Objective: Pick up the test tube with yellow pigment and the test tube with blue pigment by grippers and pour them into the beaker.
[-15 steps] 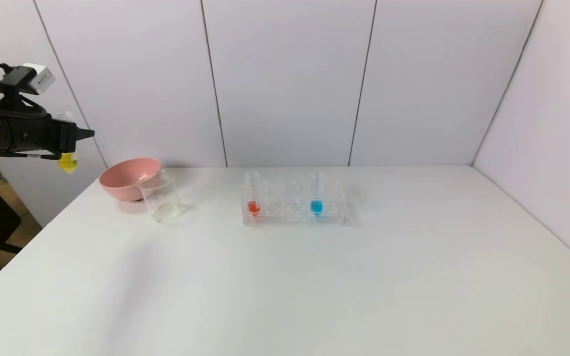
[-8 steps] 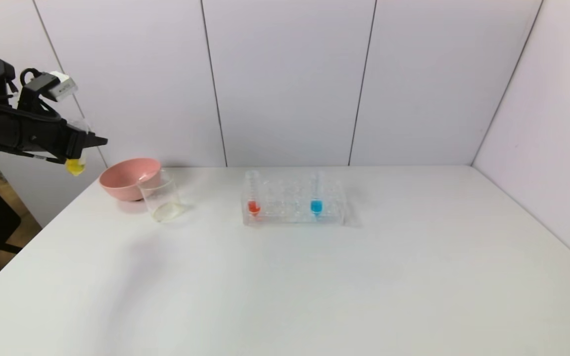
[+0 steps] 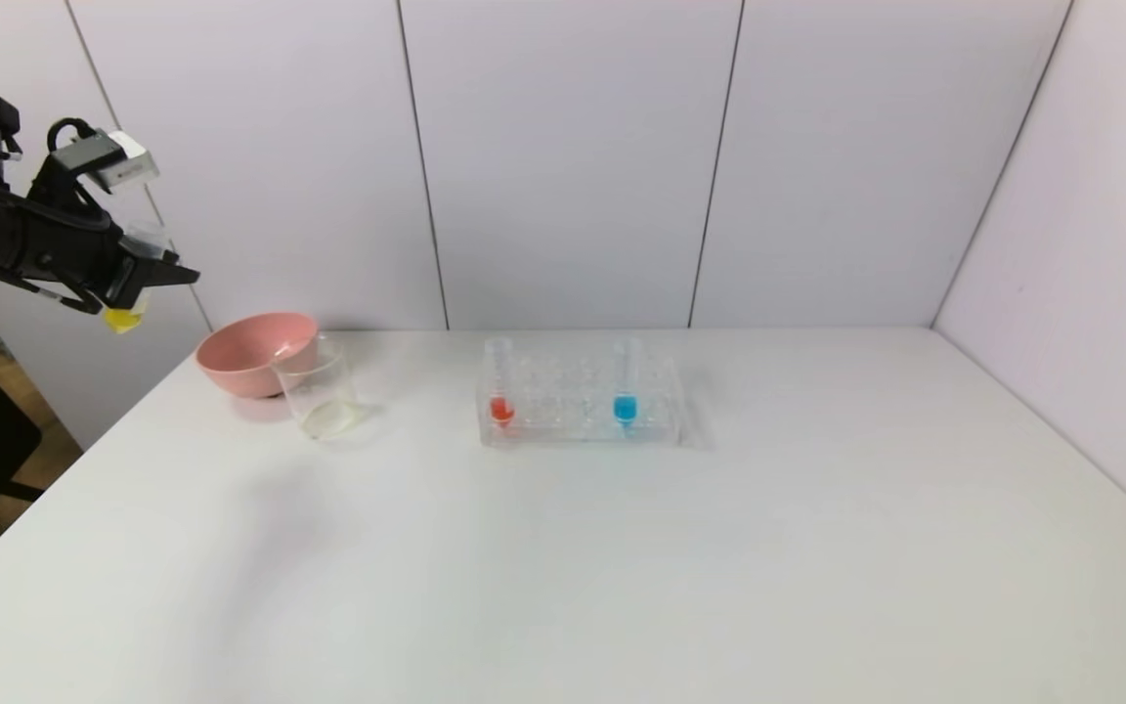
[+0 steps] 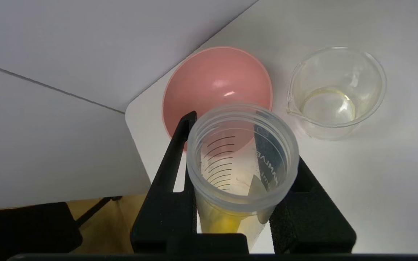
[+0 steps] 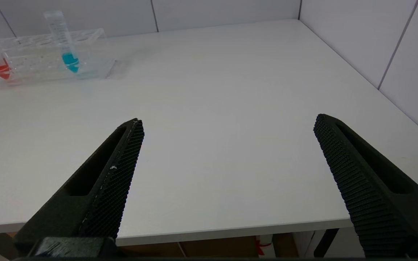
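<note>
My left gripper (image 3: 148, 277) is shut on the test tube with yellow pigment (image 3: 123, 315), holding it in the air left of and above the table's far left corner. In the left wrist view the tube's open mouth (image 4: 242, 159) sits between the fingers, yellow liquid at its bottom. The beaker (image 3: 319, 388) stands on the table beside a pink bowl (image 3: 252, 352); it also shows in the left wrist view (image 4: 336, 90) with a little pale liquid. The test tube with blue pigment (image 3: 626, 391) stands in a clear rack (image 3: 578, 403). My right gripper (image 5: 227, 159) is open, over the table's near edge.
A tube with red liquid (image 3: 500, 389) stands at the rack's left end. White wall panels close off the back and right of the white table (image 3: 622, 567). The table's left edge drops off near the bowl.
My left gripper with the yellow tube tilted, hardly moving from its place. The rack, beaker and bowl have not moved.
</note>
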`<action>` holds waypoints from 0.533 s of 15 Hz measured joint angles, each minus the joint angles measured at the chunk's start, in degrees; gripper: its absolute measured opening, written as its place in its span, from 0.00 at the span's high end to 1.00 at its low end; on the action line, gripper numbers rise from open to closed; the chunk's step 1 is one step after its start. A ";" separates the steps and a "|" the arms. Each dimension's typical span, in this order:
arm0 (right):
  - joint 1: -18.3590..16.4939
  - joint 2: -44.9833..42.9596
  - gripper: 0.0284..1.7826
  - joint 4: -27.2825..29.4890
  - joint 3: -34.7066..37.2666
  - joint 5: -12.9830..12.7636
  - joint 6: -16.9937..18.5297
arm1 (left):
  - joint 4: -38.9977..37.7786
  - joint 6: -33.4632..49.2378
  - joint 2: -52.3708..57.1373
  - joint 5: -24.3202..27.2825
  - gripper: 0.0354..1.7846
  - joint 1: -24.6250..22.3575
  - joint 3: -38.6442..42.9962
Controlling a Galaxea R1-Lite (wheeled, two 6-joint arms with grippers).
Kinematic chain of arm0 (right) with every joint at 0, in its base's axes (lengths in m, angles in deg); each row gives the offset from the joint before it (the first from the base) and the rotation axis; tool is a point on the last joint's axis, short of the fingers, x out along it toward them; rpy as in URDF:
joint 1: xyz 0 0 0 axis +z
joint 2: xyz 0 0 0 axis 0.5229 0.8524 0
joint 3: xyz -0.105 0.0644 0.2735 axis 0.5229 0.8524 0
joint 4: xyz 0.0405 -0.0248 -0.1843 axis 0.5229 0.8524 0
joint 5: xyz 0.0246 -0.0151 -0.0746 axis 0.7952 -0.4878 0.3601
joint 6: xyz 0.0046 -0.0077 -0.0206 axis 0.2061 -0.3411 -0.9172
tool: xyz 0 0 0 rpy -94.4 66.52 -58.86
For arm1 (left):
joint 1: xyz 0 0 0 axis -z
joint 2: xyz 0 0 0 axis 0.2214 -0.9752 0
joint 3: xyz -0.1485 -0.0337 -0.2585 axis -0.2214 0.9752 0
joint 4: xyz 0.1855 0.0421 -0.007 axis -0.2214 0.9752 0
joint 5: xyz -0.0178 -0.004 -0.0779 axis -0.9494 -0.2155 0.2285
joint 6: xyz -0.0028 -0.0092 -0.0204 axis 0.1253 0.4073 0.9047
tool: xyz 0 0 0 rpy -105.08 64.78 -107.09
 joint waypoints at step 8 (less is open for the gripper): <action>0.00 0.00 0.04 0.00 0.00 0.02 -0.02 | 6.69 -14.17 -4.57 -0.05 0.71 0.12 -7.72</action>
